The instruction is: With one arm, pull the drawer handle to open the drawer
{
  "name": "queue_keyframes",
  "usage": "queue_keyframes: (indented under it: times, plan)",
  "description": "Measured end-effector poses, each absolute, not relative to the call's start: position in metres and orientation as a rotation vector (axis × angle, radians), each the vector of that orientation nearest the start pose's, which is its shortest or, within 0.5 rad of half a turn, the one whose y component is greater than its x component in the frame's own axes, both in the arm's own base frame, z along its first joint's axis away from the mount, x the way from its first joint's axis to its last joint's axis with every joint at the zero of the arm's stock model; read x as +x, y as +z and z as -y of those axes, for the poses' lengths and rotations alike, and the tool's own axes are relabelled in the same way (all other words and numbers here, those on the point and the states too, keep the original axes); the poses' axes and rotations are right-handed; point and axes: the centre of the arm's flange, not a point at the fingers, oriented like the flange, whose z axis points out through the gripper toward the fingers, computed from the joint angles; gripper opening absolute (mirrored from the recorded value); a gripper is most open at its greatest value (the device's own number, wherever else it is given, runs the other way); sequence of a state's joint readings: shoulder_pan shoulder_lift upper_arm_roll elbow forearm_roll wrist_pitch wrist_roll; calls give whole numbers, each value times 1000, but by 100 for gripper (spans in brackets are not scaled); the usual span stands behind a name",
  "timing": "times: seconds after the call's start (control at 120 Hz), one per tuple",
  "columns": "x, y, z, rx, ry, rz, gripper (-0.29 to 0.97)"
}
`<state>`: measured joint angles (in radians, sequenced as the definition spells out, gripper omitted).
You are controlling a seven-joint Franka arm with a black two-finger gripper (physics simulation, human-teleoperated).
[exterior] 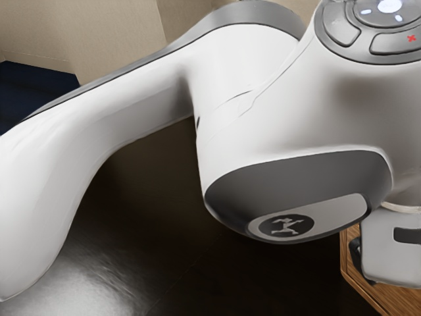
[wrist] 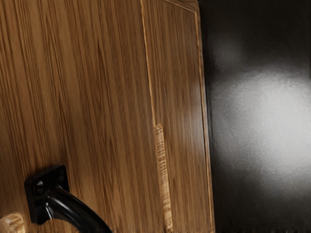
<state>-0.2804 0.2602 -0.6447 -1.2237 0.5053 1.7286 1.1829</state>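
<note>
White arm (exterior: 197, 118) casing dominates the exterior view, entering from the exterior view's left and reaching toward its right over a dark, glossy worktop (exterior: 145, 263). At the arm's far end the gripper (exterior: 393, 253) housing sits directly over a corner of a wooden cabinet (exterior: 360, 280) that stands on the worktop. Whether the gripper is apart, together or clamped on anything cannot be told from this view. In the wrist view, the drawer front (wrist: 87, 97) appears as a warm brown panel with a pronounced straight grain. A thin seam (wrist: 149, 73) separates it from a narrower wooden strip, and beyond that strip's outer edge lies the bare worktop. The drawer handle (wrist: 68, 211) is a glossy black curved bar fixed to the drawer front by a square black mounting plate (wrist: 47, 191) with screw holes; it sits well apart from the cabinet's edge and close under the hand. No contact with the handle is visible. Judged from this, the hand has reached the drawer front, while the grasp and the whole pull remain to be done; an opening of the drawer cannot be confirmed.
</note>
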Motion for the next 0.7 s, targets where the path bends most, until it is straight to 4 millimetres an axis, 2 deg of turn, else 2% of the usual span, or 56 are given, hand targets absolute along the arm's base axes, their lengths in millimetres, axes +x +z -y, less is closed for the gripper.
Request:
queue_keyframes:
  times: [0.217,0.492,0.7]
  plan:
    - [466,670,436,-1357,-281,-2371,68]
    - [477,657,425,-1362,-234,-2365,68]
    - [473,652,422,-1347,-207,-2364,69]
